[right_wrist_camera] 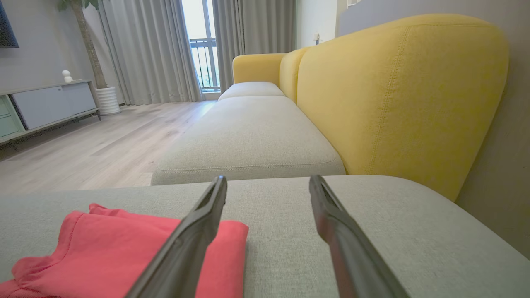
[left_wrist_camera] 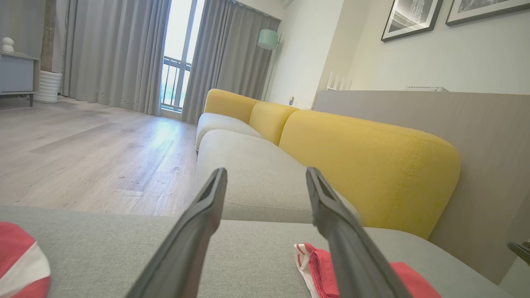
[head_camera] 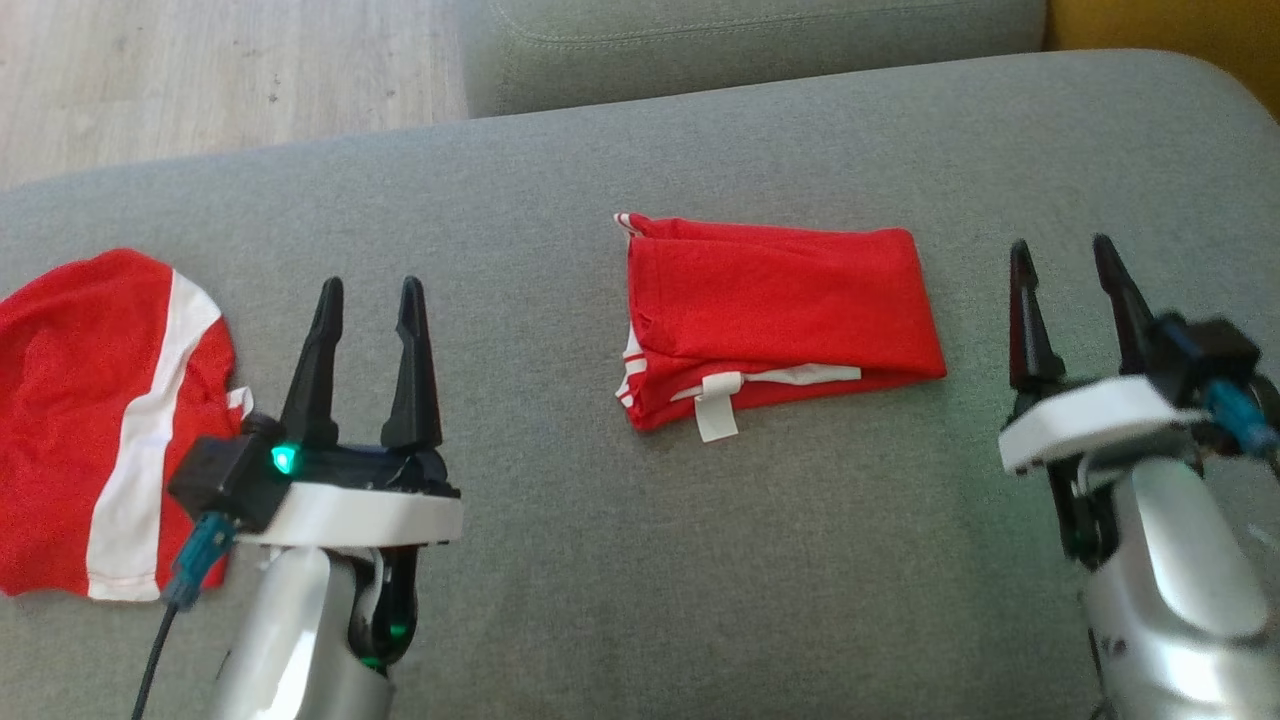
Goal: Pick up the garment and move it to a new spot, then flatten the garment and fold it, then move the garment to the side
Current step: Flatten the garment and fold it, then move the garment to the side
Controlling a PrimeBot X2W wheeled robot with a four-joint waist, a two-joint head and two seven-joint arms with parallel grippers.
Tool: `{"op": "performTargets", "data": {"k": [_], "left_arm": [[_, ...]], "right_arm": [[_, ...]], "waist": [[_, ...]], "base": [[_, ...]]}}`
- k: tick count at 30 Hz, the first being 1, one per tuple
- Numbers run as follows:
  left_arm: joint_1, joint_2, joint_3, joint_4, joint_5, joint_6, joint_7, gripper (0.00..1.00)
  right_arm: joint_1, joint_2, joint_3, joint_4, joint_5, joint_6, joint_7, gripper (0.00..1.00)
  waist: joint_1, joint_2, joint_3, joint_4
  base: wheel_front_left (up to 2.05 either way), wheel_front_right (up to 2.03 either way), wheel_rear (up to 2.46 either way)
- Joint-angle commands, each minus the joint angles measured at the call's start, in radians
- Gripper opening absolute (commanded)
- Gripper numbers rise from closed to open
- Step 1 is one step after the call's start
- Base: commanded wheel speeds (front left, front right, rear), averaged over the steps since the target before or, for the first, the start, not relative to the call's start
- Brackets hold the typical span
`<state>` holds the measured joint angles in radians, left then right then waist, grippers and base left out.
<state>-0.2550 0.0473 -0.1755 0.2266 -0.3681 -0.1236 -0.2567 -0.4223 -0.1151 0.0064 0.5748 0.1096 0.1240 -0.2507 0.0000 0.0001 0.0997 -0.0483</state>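
Folded red garment (head_camera: 780, 320) lying on grey sofa seat (head_camera: 700, 560), left gripper (head_camera: 371, 287) and right gripper (head_camera: 1062, 243) hovering beside it, both gaping, grasping nothing.

Grey sofa seat (head_camera: 700, 560) had yellow backrest (left_wrist_camera: 364, 165) behind; wood floor (left_wrist_camera: 83, 157) alongside, grey curtains (left_wrist_camera: 112, 54) hung beyond, framed pictures (left_wrist_camera: 410, 18) on wall (left_wrist_camera: 455, 58).

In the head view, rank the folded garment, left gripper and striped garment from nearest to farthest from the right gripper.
From the right gripper:
1. folded garment, in the middle, just to its left.
2. left gripper, beyond that garment, lower left.
3. striped garment, at the far left edge.
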Motion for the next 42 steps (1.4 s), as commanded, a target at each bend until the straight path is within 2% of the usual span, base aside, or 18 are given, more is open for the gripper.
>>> {"op": "performTargets", "data": {"k": [1, 9, 25, 31, 35, 42], "left_arm": [[-0.006, 0.004, 0.045, -0.037, 0.016, -0.002, -0.005, 1.0], [0.029, 0.003, 0.059, -0.053, 0.038, -0.003, -0.005, 1.0], [0.026, 0.003, 0.031, -0.05, 0.043, -0.001, -0.005, 1.0], [0.005, 0.003, 0.013, -0.048, 0.04, -0.003, -0.005, 1.0], [-0.006, 0.003, -0.003, -0.044, 0.034, -0.004, -0.005, 1.0], [-0.023, 0.003, -0.024, -0.035, 0.025, -0.005, -0.005, 1.0]], "right_arm": [[0.018, 0.024, -0.009, -0.091, -0.033, 0.007, -0.011, 1.0], [0.153, 0.062, -0.074, -0.225, -0.069, 0.007, -0.011, 1.0], [0.152, 0.065, -0.077, -0.251, -0.053, 0.007, 0.012, 1.0], [0.092, 0.065, -0.064, -0.203, -0.048, 0.007, 0.059, 1.0], [0.047, 0.065, -0.068, -0.13, -0.045, 0.007, 0.097, 1.0], [-0.034, 0.065, -0.16, 0.051, -0.072, 0.007, 0.158, 1.0]], "waist": [[0.0, -0.0001, 0.0, -0.006], [0.0, -0.0001, 0.005, -0.012], [0.0, -0.0001, 0.027, 0.018], [0.0, -0.0001, 0.065, 0.058], [0.0, -0.0001, 0.085, 0.091], [0.0, -0.0001, 0.111, 0.142]], "base": [[0.0, 0.0, 0.0], [0.0, 0.0, 0.0], [0.0, 0.0, 0.0], [0.0, 0.0, 0.0], [0.0, 0.0, 0.0], [0.0, 0.0, 0.0]]}}
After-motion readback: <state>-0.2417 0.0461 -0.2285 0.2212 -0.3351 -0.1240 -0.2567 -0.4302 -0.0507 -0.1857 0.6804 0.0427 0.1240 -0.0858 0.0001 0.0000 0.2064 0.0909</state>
